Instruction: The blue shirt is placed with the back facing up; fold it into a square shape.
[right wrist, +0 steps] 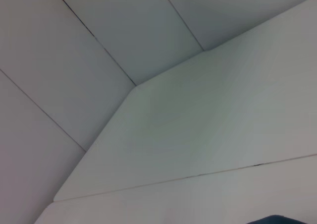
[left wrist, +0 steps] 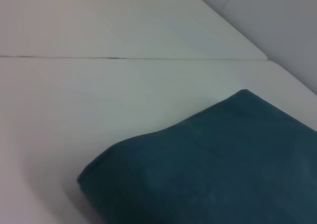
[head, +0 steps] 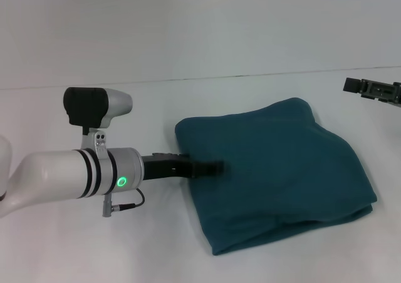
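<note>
The blue shirt (head: 279,170) lies on the white table, folded into a thick, roughly square bundle with its plain teal side up. The left wrist view shows one rounded corner of the blue shirt (left wrist: 208,169). A sliver of the blue shirt (right wrist: 275,219) shows at the edge of the right wrist view. My left gripper (head: 213,168) reaches in from the left, low over the bundle's left edge. It is open, though it looks like a single dark bar with no cloth seen in it. My right gripper (head: 371,90) hovers at the far right edge, above and apart from the shirt.
The white table (head: 125,245) spreads around the shirt, with a seam line (head: 250,76) running across the back. Pale wall panels (right wrist: 99,45) rise beyond the table's far edge.
</note>
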Controlling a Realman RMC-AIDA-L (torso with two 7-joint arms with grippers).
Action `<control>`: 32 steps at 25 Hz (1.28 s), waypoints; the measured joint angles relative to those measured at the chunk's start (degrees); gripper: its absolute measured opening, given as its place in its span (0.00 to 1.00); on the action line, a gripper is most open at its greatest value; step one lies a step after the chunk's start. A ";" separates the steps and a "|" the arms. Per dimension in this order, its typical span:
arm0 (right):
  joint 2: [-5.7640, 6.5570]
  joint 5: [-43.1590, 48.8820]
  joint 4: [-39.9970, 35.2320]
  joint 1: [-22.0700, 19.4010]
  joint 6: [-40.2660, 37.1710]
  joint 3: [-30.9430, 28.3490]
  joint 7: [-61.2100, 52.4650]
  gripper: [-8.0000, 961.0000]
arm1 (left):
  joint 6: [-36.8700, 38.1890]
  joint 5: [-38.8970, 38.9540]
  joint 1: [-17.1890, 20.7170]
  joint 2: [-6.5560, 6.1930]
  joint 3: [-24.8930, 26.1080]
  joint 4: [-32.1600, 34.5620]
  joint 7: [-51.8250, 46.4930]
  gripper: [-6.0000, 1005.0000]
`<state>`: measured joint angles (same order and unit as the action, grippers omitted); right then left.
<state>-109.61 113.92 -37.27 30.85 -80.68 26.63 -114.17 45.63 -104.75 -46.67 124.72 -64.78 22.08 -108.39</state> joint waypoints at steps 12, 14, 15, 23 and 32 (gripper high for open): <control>-0.07 0.01 0.00 -0.27 0.62 -0.13 0.04 0.96 | 0.67 2.25 -0.71 -0.01 -3.46 0.39 -0.03 0.91; -0.07 0.03 0.00 -0.40 0.88 0.00 0.05 0.96 | 0.66 2.27 -0.75 -0.01 -3.48 0.41 0.11 0.91; -0.07 0.05 0.00 -0.44 0.89 0.00 0.06 0.96 | 0.57 2.27 -0.77 0.00 -3.49 0.41 0.19 0.91; -0.07 0.08 0.00 -0.45 0.89 0.00 0.05 0.96 | -1.86 2.28 -0.78 0.00 -3.66 0.51 1.18 0.84; -0.17 0.08 0.00 -0.22 1.32 0.00 0.02 0.96 | -2.79 2.22 -0.80 -0.05 -3.69 0.51 1.23 0.37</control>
<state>-109.77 114.00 -37.26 30.63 -79.36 26.64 -114.15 42.84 -102.53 -47.47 124.67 -68.47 22.59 -107.17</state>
